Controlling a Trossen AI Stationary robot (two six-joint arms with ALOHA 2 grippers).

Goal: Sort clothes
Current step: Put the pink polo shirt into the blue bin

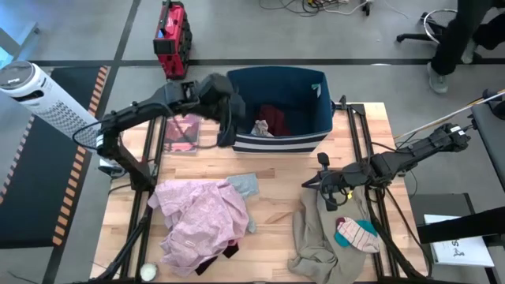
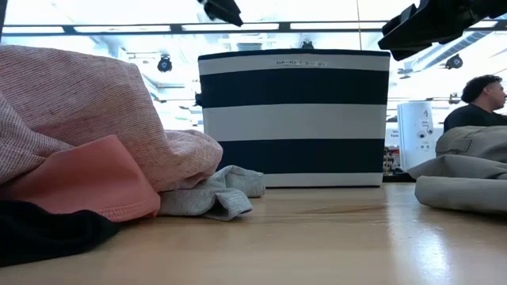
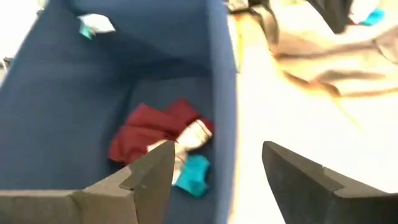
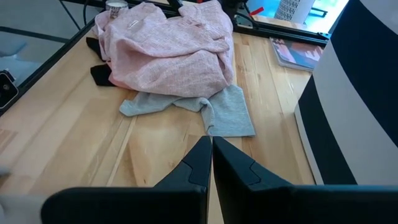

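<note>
My left gripper (image 1: 228, 130) is open and empty above the near left corner of the navy striped bin (image 1: 280, 110). In the left wrist view its fingers (image 3: 217, 168) stand on either side of the bin's near wall (image 3: 222, 93). A maroon piece (image 3: 149, 134), a teal piece (image 3: 193, 175) and a striped sock (image 3: 194, 132) lie on the bin's floor. My right gripper (image 1: 327, 185) is shut and empty above the table, over the khaki piece's far edge (image 1: 319, 233). The pale pink shirt (image 1: 201, 217) lies heaped at the near left, with a light blue-grey piece (image 4: 211, 109) beside it.
A striped teal-white sock (image 1: 357, 234) lies on the khaki piece. A black piece (image 1: 225, 254) and a pink piece (image 2: 87, 182) show under the shirt. A flat book (image 1: 183, 132) lies left of the bin. A person (image 2: 479, 99) is beyond the table.
</note>
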